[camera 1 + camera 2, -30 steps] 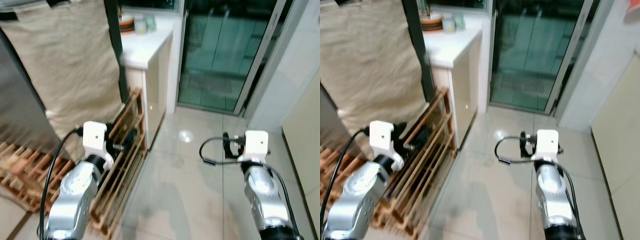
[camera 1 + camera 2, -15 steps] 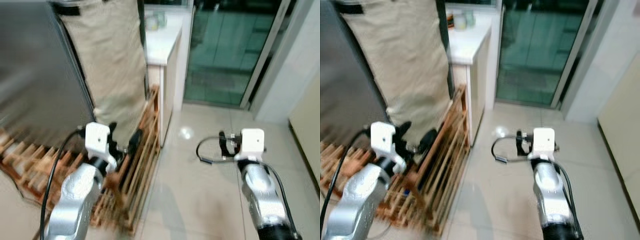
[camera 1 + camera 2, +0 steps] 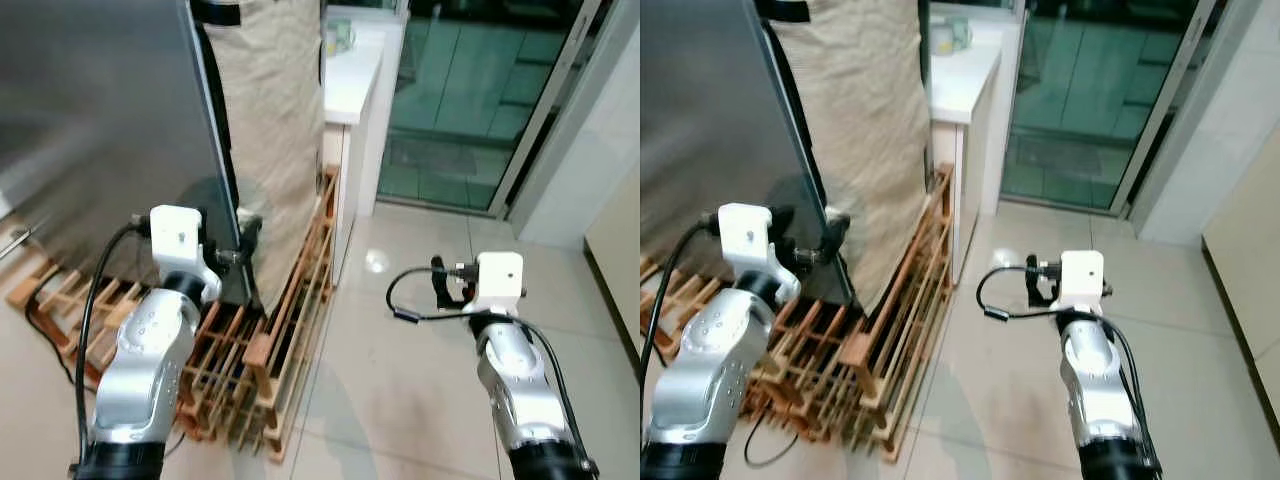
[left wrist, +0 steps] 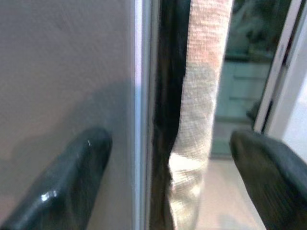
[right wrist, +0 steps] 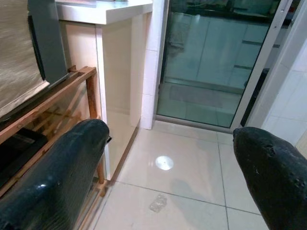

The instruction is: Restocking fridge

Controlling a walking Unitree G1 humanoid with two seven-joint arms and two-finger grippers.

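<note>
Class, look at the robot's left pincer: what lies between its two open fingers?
In the left wrist view, the left pincer straddles the fridge door edge: one finger lies before the grey door face, the other beyond the beige cloth hanging beside it.

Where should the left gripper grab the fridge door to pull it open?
Probably the door's vertical right edge, coming straight on from the front. The fridge door is a flat steel panel, no handle visible, and the left gripper already straddles that edge, fingers open, one finger over the door face.

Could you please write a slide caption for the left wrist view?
Left gripper, jaws open, straddles the fridge door edge beside a beige cloth.
</note>
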